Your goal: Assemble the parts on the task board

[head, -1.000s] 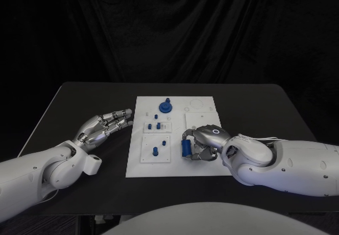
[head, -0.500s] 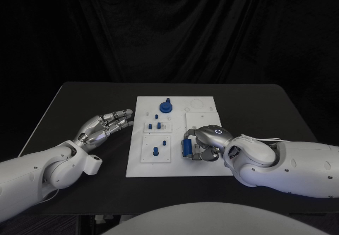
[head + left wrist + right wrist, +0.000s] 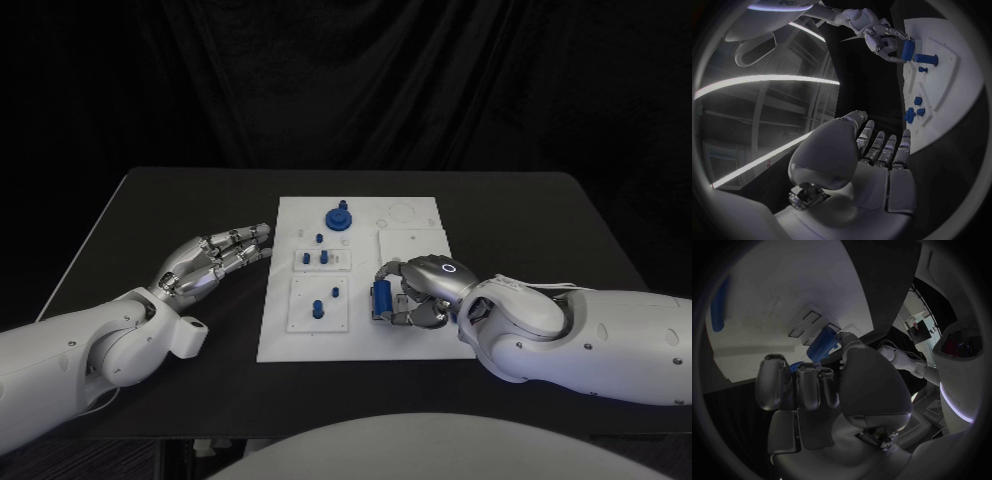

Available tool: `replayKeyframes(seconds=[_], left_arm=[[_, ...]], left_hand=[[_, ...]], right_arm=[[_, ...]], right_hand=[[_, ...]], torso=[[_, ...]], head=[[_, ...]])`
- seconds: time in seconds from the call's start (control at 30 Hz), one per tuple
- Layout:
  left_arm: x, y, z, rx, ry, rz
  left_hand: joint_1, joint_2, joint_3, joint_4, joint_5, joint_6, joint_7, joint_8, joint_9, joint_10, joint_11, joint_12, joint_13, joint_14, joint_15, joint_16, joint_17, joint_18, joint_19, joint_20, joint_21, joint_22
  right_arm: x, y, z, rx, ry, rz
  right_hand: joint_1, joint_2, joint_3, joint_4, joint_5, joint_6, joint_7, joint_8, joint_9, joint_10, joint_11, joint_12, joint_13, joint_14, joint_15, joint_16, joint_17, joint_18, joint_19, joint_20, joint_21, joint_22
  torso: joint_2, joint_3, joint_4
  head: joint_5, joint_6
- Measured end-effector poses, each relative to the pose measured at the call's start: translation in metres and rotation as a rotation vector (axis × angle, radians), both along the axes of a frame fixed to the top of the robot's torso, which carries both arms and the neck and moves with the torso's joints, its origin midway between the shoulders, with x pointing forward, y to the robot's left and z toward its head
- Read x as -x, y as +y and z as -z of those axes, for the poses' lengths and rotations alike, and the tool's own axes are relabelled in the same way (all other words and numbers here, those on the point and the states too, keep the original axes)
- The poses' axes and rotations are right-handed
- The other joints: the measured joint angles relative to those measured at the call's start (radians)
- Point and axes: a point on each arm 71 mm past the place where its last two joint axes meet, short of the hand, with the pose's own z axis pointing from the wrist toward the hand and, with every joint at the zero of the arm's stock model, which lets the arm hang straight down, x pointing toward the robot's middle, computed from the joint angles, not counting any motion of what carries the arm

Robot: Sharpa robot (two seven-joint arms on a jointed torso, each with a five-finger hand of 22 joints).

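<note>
Left hand point(image 3: 214, 259) spread, idle; right hand point(image 3: 418, 288) curled, gripping.

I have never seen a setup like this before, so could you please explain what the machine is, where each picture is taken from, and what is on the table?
This is a robot with two white arms, each ending in a silver many-fingered hand. One picture looks down from a camera on its head; the two round pictures come from fisheye cameras at its wrists, behind each hand.

On the black table lies the white task board. Small blue parts stand in it, with a larger blue knob-shaped piece near its far edge.

The right hand is over the board's near right part and grips a blue cylinder between its fingers; the left wrist view shows this from the side.

The left hand is beside the board's left edge, fingers apart, holding nothing.
</note>
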Motion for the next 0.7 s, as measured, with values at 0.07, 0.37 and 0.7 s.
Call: replayKeyframes(seconds=[0.07,0.37,0.7], left_arm=[[0.0,0.0,0.0,0.0,0.0,0.0],[0.0002,0.0001,0.0003,0.0,0.001,0.0],[0.0003,0.0,0.0004,0.0,0.001,0.001]], left_hand=[[0.0,0.0,0.0,0.0,0.0,0.0,0.0,0.0,0.0,0.0,0.0,0.0,0.0,0.0,0.0,0.0,0.0,0.0,0.0,0.0,0.0,0.0],[0.0,0.0,0.0,0.0,0.0,0.0,0.0,0.0,0.0,0.0,0.0,0.0,0.0,0.0,0.0,0.0,0.0,0.0,0.0,0.0,0.0,0.0],[0.0,0.0,0.0,0.0,0.0,0.0,0.0,0.0,0.0,0.0,0.0,0.0,0.0,0.0,0.0,0.0,0.0,0.0,0.0,0.0,0.0,0.0]], right_arm=[[0.0,-0.0002,0.0001,-0.002,0.003,0.001],[0.0003,-0.0004,0.0005,-0.012,0.017,0.007],[0.0007,0.0002,0.0011,-0.019,0.033,0.012]], right_hand=[[0.0,0.0,0.004,-0.004,0.012,0.0,0.0,-0.012,0.0,0.0,0.0,0.0,0.0,-0.003,0.003,0.0,0.0,0.0,0.0,0.0,0.0,0.0],[-0.012,-0.012,0.046,0.014,0.035,-0.005,0.005,-0.058,0.0,0.0,0.007,-0.018,0.0,0.0,0.007,0.0,0.0,0.0,-0.004,0.004,0.0,0.0],[-0.028,-0.012,0.049,0.017,0.021,0.003,0.015,-0.068,0.0,-0.003,0.01,-0.022,0.0,-0.004,0.01,0.0,0.0,0.0,0.0,0.007,-0.004,0.0]], torso=[[0.0,0.0,0.0],[0.0,-0.0004,-0.0001],[0.0,-0.0004,0.0]], head=[[0.001,0.0],[0.001,0.0],[0.003,0.0]])
